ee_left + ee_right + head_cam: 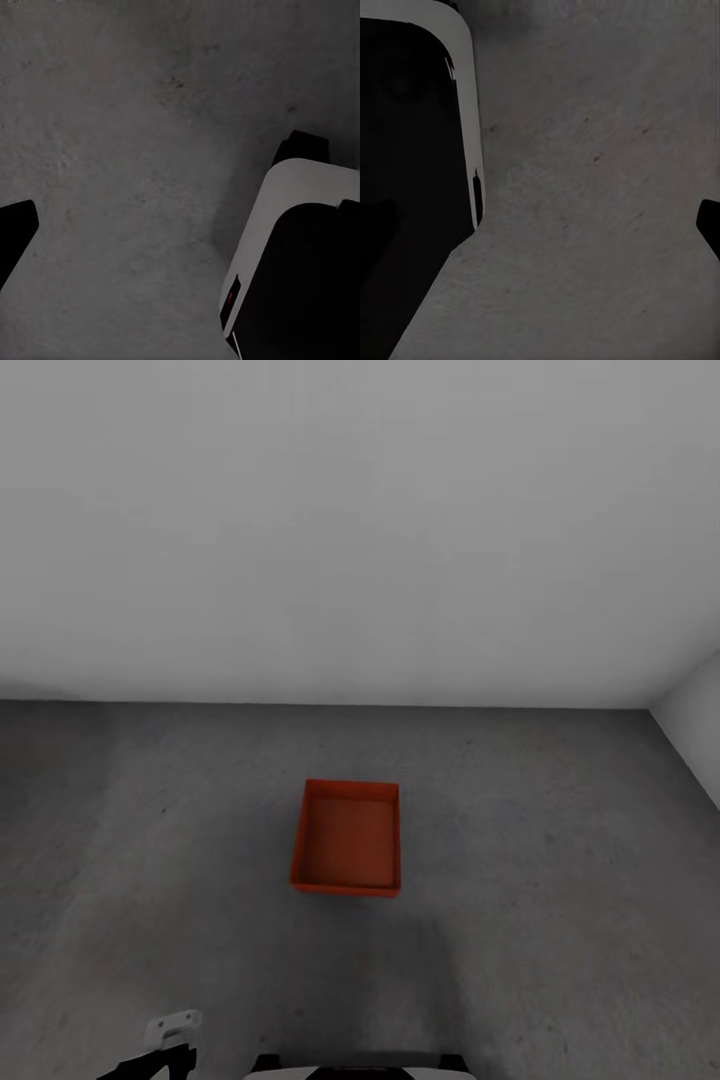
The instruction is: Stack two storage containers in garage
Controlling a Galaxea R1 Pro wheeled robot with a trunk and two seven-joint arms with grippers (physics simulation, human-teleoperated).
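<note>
Nearest to you, bottom edge of the head view: a bit of your left arm (165,1040), white bracket on black, low and left, and the top of the robot's base (350,1068) at centre. No fingertips clear there.

Left gripper: the left wrist view has one dark finger (13,232) poking in at the edge over bare floor (135,135), the other dark against the base's white-and-black shell (292,255). Nothing between or against the fingers. With both fingers in shot, at opposite edges, you can tell it's spread wide.

Right gripper: same story. The right wrist view catches a sliver of one dark finger (711,225) at the edge, the other faint against the base shell (461,112) on the other side, concrete between. It touches nothing visible; it's spread wide too.

Further out, one container (347,840) sits upright on the dark grey floor, dead ahead of you, open top up, empty inside, long side running away from you. It's well apart from both arms. The floor between you and it is bare, just a soft shadow in front of the base.

Behind it, the plain grey-white wall (360,530) meets the floor; a second wall (695,720) closes the corner at far right.
</note>
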